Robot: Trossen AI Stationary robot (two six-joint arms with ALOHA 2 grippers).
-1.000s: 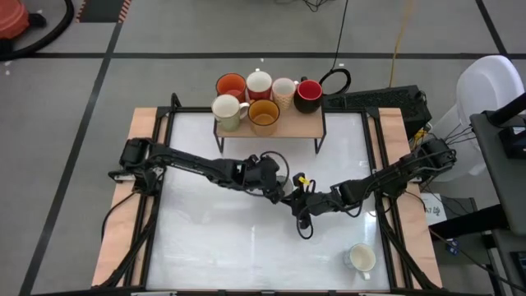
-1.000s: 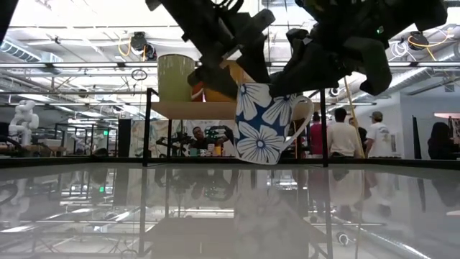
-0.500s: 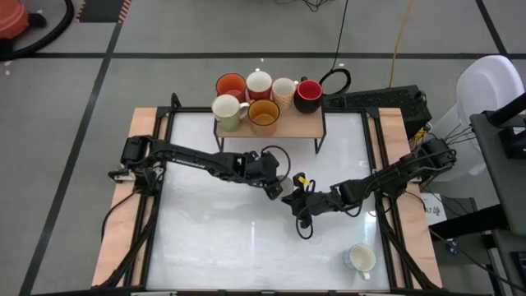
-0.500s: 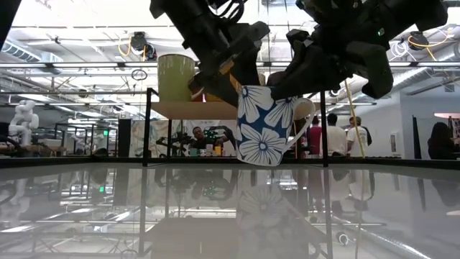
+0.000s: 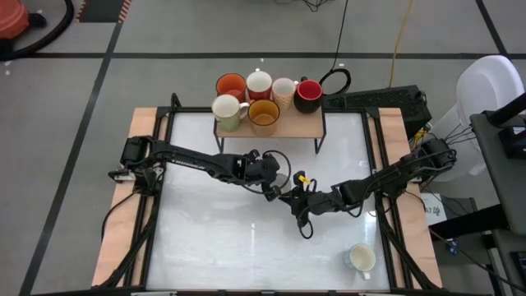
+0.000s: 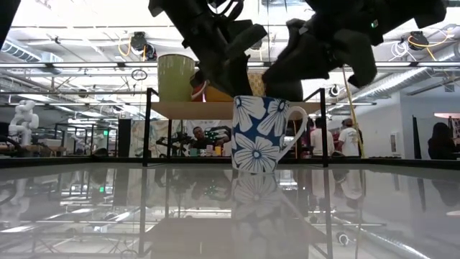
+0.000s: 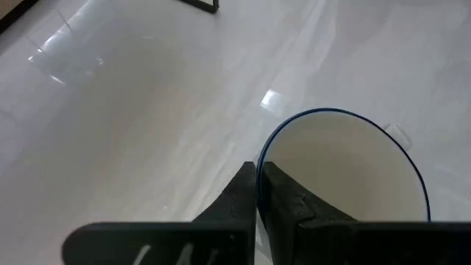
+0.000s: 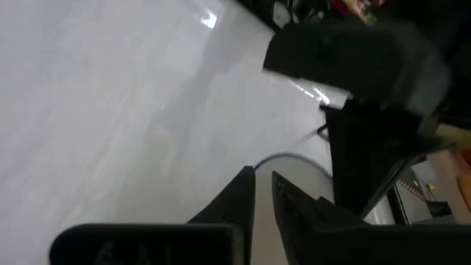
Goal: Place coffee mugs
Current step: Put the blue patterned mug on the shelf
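The left gripper (image 7: 257,193) is clamped on the rim of the blue-flowered mug (image 6: 260,134), one finger inside the blue-edged lip and one outside, as the left wrist view shows. In the low view the mug stands upright, its base at the white table (image 5: 205,238), with its handle turned to the right. From above, this gripper (image 5: 277,187) sits near the middle of the table, its arm reaching in from the left.

The right gripper (image 5: 294,199) is just beside it on the right, at the same mug; its fingers (image 8: 239,193) stand a narrow gap apart by the rim, and whether they hold the mug cannot be told.

On the far side, a small wooden shelf (image 5: 304,122) carries six mugs: an orange mug (image 5: 231,85), a white mug with a red inside (image 5: 259,82), a cream mug (image 5: 284,89) and a red mug (image 5: 308,91) at the back, a pale mug (image 5: 226,108) and an amber mug (image 5: 264,113) in front. A lone white mug (image 5: 361,259) stands at the near right corner of the table.
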